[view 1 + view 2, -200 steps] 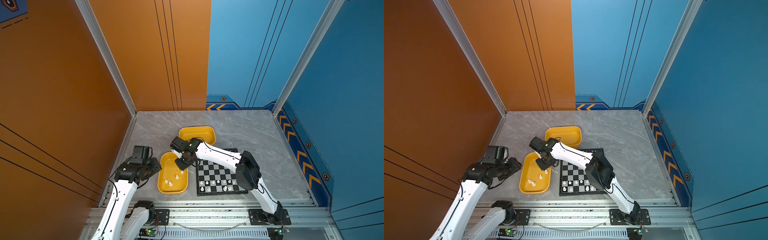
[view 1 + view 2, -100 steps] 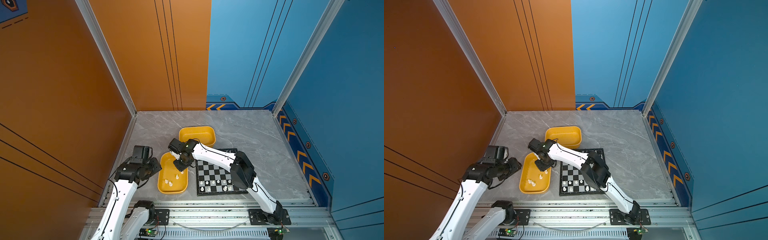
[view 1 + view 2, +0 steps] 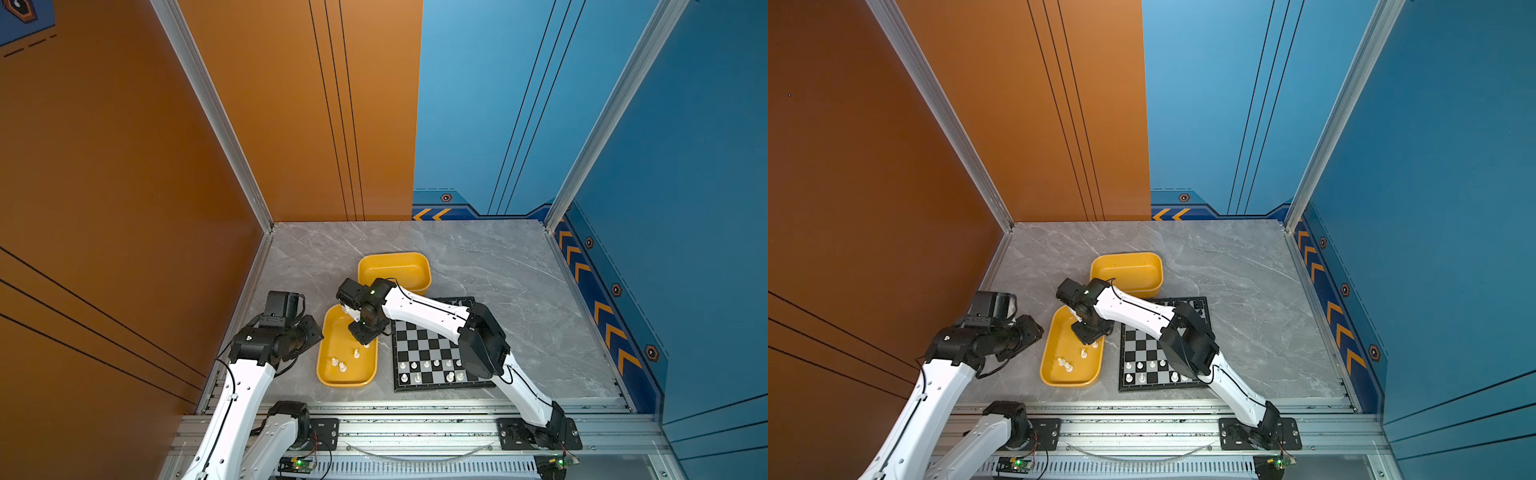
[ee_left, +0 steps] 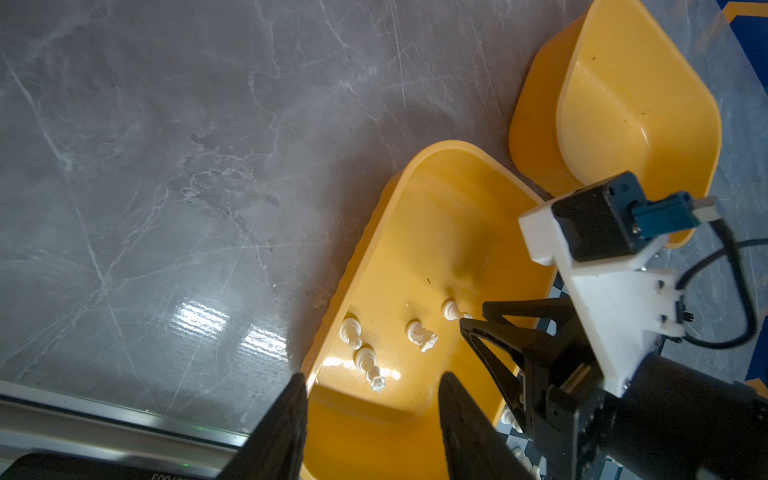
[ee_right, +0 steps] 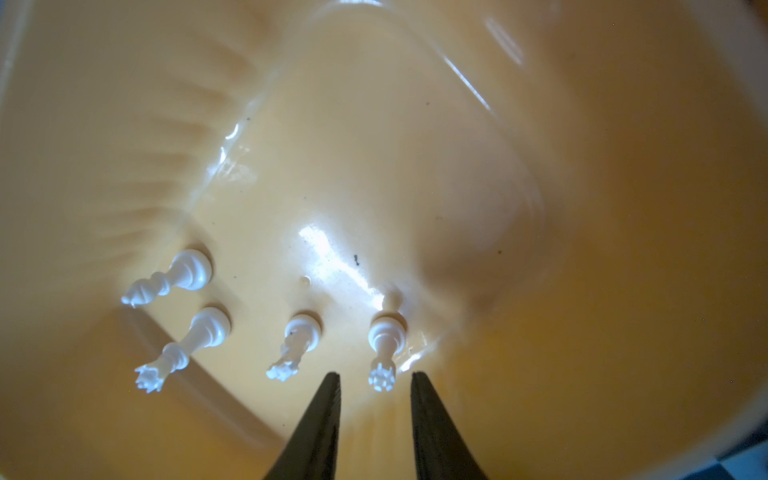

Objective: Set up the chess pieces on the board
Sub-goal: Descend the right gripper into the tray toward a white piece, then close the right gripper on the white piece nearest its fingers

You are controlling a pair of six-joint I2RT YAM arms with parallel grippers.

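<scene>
Several white chess pieces (image 5: 297,340) stand in the near yellow tray (image 3: 347,384). My right gripper (image 5: 376,376) reaches across into this tray (image 5: 540,166), open. The crowned top of one white piece (image 5: 384,345) sits between its fingertips, with a gap on each side. In both top views this gripper (image 3: 365,338) (image 3: 1090,338) points down over the tray's far half. My left gripper (image 4: 372,386) hovers open and empty by the tray's (image 4: 374,249) left edge. The board (image 3: 419,345) (image 3: 1142,345) lies right of the tray, with white pieces (image 3: 436,365) in its two near rows.
A second yellow tray (image 3: 395,270) sits behind the near one, empty as far as I can see. The right arm's forearm (image 3: 424,311) and elbow (image 3: 482,340) hang over the board's far half. Grey marble tabletop (image 3: 519,270) lies beyond; a metal rail (image 3: 415,405) runs along the front.
The right arm has lowered a little over the near tray, and its jaws have narrowed around the crowned piece. The left arm has not moved.
</scene>
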